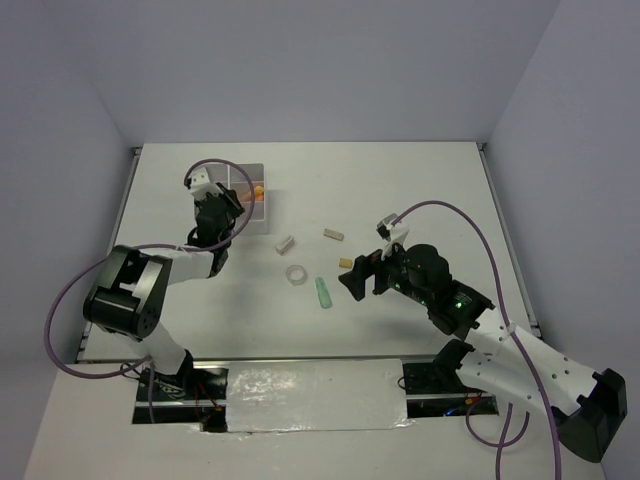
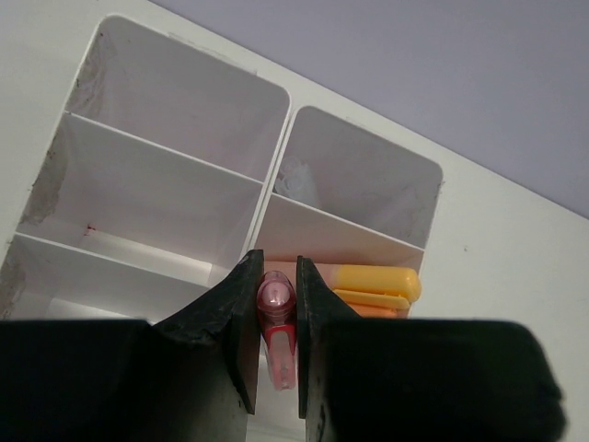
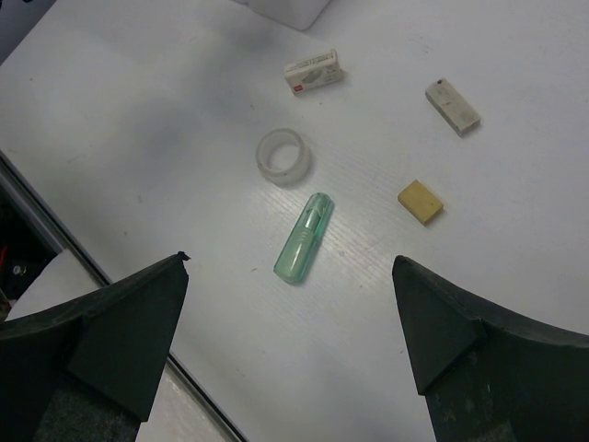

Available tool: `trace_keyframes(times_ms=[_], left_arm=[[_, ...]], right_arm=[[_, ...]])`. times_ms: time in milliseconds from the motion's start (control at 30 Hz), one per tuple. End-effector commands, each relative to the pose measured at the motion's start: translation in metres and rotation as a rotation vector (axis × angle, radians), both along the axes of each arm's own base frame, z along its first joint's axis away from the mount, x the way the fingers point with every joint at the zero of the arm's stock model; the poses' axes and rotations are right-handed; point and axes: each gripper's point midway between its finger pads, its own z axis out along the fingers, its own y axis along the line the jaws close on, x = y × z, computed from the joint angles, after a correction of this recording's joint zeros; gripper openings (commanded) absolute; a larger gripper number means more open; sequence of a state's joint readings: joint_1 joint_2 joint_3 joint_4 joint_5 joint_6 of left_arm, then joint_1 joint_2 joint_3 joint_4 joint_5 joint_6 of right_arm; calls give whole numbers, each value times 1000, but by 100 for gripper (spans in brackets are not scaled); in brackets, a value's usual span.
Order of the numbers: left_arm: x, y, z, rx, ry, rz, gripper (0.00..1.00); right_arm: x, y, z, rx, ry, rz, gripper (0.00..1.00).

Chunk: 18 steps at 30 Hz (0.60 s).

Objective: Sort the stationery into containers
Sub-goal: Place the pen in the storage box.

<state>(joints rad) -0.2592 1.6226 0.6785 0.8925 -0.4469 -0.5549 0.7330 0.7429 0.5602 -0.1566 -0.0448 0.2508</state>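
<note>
Overhead view of a white table (image 1: 420,190) with two robot arms.

At about 10 o'clock on the table sits the organiser (image 1: 250,175), a white box of six compartments. The left end effector (image 2: 277,267) hangs over it, clamped on a pink marker (image 2: 276,318) held upright between its fingers. At 3 o'clock from that marker, just beside it, two orange markers (image 2: 373,285) lie inside a right-column compartment. The pink marker looks to be above that same compartment, though this is not certain. The far right compartment holds something pale that is too faint to name. The other compartments in view look bare.

Five items lie loose around the table's centre, all apart from each other:

- A clear tape ring (image 1: 296,273) is in the middle of the group.
- A white block (image 1: 285,243) is at 11 o'clock from the ring.
- A green marker (image 1: 323,292) is at 4 o'clock from the ring.
- A beige block (image 1: 333,235) is at 1 o'clock from the ring.
- A small yellow block (image 1: 345,263) is at 3 o'clock from the ring.

The right end effector (image 1: 355,280) hovers near the green marker and the yellow block, its fingers spread wide and holding nothing.

The task appears less than half done. The orange markers are stored and the pink one is about to be dropped in. The five loose items are not yet sorted.
</note>
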Motion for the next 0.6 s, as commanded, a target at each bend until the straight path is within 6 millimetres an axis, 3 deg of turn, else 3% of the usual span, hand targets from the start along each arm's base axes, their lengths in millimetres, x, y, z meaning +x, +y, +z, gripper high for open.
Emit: trace_keyframes(times_ms=[0, 167, 267, 433, 567], left_arm=[[15, -4, 30, -34, -107, -9, 26], [14, -5, 25, -42, -102, -13, 33], [14, -6, 22, -38, -96, -20, 42], [11, -6, 24, -44, -102, -21, 70], [7, -5, 26, -46, -100, -24, 75]], right_arm=[[4, 4, 15, 31, -55, 14, 100], [5, 7, 9, 18, -37, 22, 100], [4, 8, 7, 17, -32, 36, 100], [3, 9, 5, 15, -26, 43, 100], [5, 10, 0, 6, 0, 28, 100]])
